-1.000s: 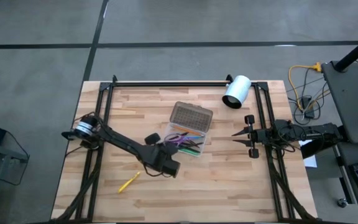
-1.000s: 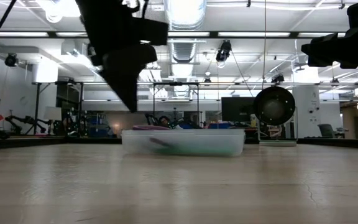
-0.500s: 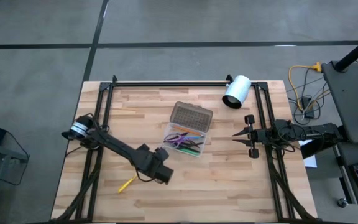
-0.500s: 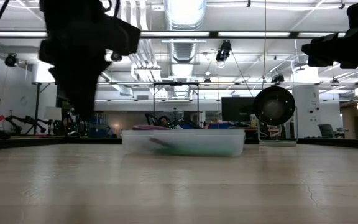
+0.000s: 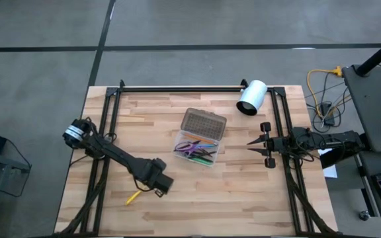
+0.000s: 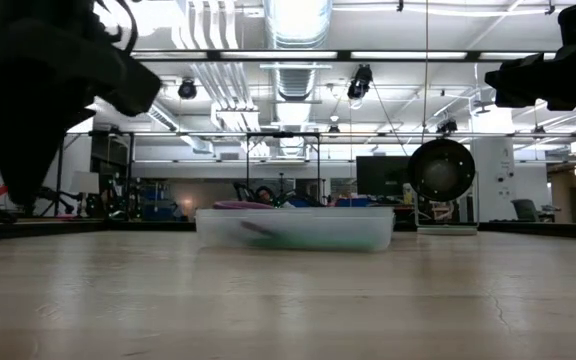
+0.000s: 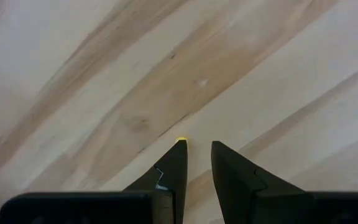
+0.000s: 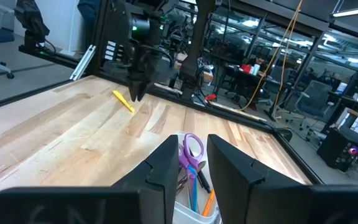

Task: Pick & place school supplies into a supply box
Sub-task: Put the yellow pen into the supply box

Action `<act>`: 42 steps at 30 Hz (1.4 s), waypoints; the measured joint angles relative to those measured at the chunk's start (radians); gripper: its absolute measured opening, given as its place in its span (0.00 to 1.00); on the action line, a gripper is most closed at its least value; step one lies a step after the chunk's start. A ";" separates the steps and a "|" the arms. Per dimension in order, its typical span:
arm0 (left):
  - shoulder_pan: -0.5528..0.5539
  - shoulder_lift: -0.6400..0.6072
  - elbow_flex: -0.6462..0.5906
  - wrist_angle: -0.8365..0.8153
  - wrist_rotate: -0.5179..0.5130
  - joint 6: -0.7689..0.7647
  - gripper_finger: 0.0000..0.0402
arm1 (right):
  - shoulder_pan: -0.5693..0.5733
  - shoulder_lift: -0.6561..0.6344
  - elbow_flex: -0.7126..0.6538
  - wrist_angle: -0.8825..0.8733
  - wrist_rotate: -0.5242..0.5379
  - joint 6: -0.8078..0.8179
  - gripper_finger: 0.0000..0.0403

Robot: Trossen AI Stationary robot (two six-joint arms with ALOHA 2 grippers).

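Low and left of centre in the high view, the left gripper (image 5: 159, 186) hangs over the bare wooden table (image 5: 243, 198), just beside the thin yellow pencil (image 5: 136, 195), the one school supply lying outside the box. Its placement suggests a pick: in the left wrist view the two dark, tapering fingers (image 7: 171, 168) point down at the boards with a narrow gap between them and nothing in it, and only the pencil's yellow tip (image 7: 181, 142) shows past one fingertip. The fingers look too nearly together to straddle the pencil as they stand, so a wider spread would probably be needed first.

The small clear plastic supply box (image 5: 197, 149) sits at the middle of the high view, its grey, dotted-textured lid (image 5: 203, 123) thrown back toward the top of the frame so the tray is free to load. Inside lie slim pens and pencils in orange, green and purple; the right wrist view shows the small purple-handled scissors (image 8: 191, 153) resting among them, loops upward. In the low view the box (image 6: 295, 228) reads as a shallow translucent trough.

The right gripper (image 5: 251, 143) waits at the right edge of the table, pointing toward the box, its fingers slightly apart and empty. A smooth white cylinder (image 5: 251, 97) lies on its side at the upper right. The table is pale butcher-block planking with visible grain, edged by black frame rails.
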 joint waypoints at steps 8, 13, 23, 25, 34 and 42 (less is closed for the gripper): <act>-0.046 -0.007 -0.054 0.046 0.009 -0.034 0.14 | 0.000 0.000 0.000 0.000 0.000 0.000 0.17; -0.072 -0.007 -0.055 0.064 0.009 -0.037 0.14 | 0.000 0.000 0.000 0.000 0.000 0.000 0.19; -0.104 -0.007 -0.089 0.063 0.010 -0.058 0.14 | 0.000 0.000 0.000 0.000 0.000 0.000 0.19; -0.105 -0.007 -0.091 0.064 0.010 -0.058 0.14 | 0.000 0.000 0.000 0.000 0.000 0.000 0.18; -0.107 -0.007 -0.117 0.069 0.010 -0.058 0.14 | 0.000 0.000 0.000 0.000 0.000 0.000 0.18; -0.107 -0.008 -0.177 0.165 0.012 -0.059 0.14 | 0.000 0.000 0.000 0.000 0.000 0.000 0.20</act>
